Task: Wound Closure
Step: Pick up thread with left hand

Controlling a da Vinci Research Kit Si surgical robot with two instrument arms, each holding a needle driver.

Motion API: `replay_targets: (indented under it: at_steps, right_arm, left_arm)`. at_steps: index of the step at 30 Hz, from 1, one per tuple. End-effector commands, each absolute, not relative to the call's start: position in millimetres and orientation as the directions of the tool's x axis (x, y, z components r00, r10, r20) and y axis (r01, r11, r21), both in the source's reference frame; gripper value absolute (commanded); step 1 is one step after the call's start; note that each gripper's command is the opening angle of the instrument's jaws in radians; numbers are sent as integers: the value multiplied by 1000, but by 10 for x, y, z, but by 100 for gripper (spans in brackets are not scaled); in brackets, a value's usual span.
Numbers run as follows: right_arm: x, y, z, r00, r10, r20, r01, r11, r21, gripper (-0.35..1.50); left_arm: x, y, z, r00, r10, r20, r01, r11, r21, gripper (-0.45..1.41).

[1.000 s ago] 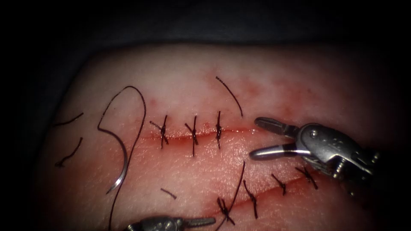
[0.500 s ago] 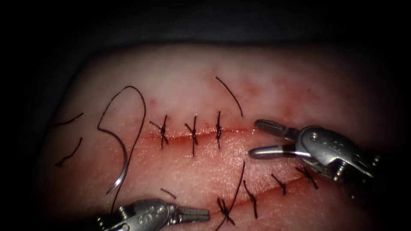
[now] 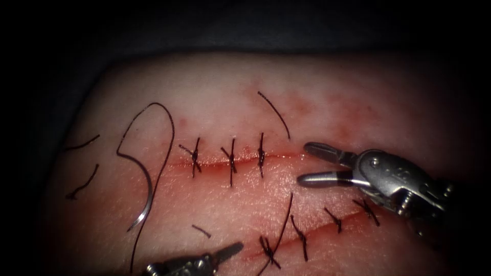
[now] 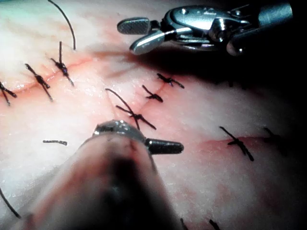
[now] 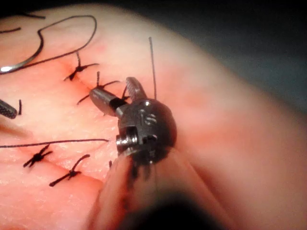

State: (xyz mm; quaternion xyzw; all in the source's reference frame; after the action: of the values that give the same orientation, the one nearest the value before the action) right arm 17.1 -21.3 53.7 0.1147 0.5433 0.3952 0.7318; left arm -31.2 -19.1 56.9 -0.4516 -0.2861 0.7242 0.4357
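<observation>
The curved needle (image 3: 147, 200) lies free on the tissue (image 3: 220, 92), left of the upper cut (image 3: 215, 164), with neither tool holding it. Its thread (image 3: 153, 105) loops above it and trails down to the lower edge. The needle also shows in the right wrist view (image 5: 19, 64). My right tool (image 3: 304, 163) hovers at the right end of the upper cut, jaws open and holding nothing. It also appears in the left wrist view (image 4: 128, 36) and its own view (image 5: 113, 89). My left tool (image 3: 225, 253) sits low, left of the lower cut (image 3: 317, 232). One jaw tilts up, and it holds nothing.
Three knotted stitches (image 3: 231, 158) cross the upper cut, and several more (image 3: 299, 235) cross the lower cut. Cut ends of thread lie at far left (image 3: 82, 185), above the upper cut (image 3: 273, 113) and near the left tool (image 3: 202, 231). Red fluid lines both cuts.
The left tool rose further into view, then drew back down with its jaw swung upward. The right tool dropped slightly and its jaws narrowed a little.
</observation>
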Motion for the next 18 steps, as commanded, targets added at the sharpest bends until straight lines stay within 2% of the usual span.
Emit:
replay_targets:
  at_steps: [1,5,11,12,14,15,18]
  right_arm:
    - [182,-208,540,98,702,-706,-451,663,597,25]
    - [183,-208,540,100,702,-705,-451,664,597,24]
    - [185,-211,541,100,700,-707,-451,666,595,22]
    - [185,-212,541,103,700,-707,-450,666,594,22]
    - [185,-213,541,105,700,-707,-450,667,594,20]
    - [185,-213,541,105,699,-707,-450,668,593,19]
    - [185,-214,540,108,699,-707,-448,669,593,15]
  left_arm:
    - [-321,-190,574,-215,886,-410,-394,-463,-794,99]
    - [-330,-205,582,-231,884,-406,-468,-467,-750,99]
    - [-342,-210,592,-231,887,-399,-507,-460,-729,86]
    - [-343,-209,594,-233,886,-402,-508,-463,-726,74]
    - [-344,-206,598,-236,882,-408,-507,-470,-723,-15]
    - [-343,-199,602,-260,864,-432,-464,-504,-728,-45]
    - [-335,-186,603,-283,843,-458,-421,-538,-730,-45]
